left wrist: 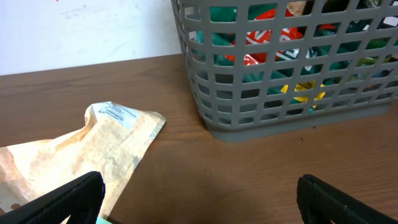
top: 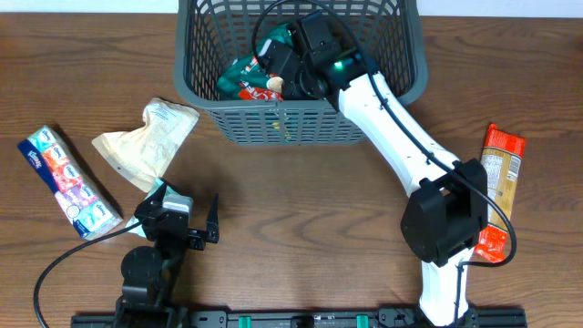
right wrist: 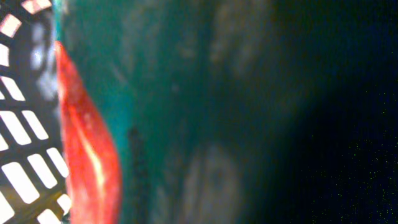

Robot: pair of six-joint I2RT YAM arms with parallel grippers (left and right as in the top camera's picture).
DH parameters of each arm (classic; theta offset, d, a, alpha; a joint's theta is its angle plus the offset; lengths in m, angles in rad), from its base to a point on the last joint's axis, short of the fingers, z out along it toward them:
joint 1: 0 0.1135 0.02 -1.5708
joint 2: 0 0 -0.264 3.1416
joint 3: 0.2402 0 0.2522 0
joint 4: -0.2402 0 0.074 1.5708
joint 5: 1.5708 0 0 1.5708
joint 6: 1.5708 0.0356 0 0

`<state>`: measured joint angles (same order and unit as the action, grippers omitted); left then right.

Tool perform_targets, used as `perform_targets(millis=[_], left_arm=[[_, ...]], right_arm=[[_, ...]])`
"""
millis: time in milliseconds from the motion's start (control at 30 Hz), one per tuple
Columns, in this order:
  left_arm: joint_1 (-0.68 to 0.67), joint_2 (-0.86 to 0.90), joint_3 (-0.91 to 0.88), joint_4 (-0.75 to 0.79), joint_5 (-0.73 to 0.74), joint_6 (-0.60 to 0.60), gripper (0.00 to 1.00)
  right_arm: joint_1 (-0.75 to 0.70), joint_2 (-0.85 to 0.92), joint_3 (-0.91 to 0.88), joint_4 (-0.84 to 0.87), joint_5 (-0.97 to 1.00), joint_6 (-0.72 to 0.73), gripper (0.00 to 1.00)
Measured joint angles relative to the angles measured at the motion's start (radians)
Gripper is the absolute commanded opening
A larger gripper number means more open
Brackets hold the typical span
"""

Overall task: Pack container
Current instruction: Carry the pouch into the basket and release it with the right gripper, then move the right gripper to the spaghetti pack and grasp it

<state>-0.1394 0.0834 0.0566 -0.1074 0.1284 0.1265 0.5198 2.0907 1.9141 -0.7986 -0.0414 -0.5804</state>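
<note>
Teal and red packets (top: 239, 80) lie inside the grey lattice-sided container (top: 301, 128).

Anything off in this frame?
Nothing spilled or broken. The tan pouch is crumpled and lies askew, left of the basket. The orange packet is partly hidden by the right arm. The right wrist view is blurred, filled by a teal packet.

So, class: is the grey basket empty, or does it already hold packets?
Not empty: green and red packets show inside the basket.
</note>
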Motion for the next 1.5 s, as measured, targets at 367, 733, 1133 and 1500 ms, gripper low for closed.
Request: perform_targets(millis=[367,733,1133,1500], left_arm=[[0.0,0.0,0.0,0.0,0.0,0.0,0.99],[0.0,0.0,0.0,0.0,0.0,0.0,0.99],[0.0,0.0,0.0,0.0,0.0,0.0,0.99],[0.0,0.0,0.0,0.0,0.0,0.0,0.99]], right_arm=[[-0.002,0.0,0.009,-0.003,-0.003,0.008,0.99],[-0.027,-0.001,0.153,-0.112,0.015,0.199,0.99],[-0.383,-0.15,0.681,-0.571,0.106,0.755,0.99],[-0.791,-0.151,0.617,-0.895,0.191,1.031,0.99]])
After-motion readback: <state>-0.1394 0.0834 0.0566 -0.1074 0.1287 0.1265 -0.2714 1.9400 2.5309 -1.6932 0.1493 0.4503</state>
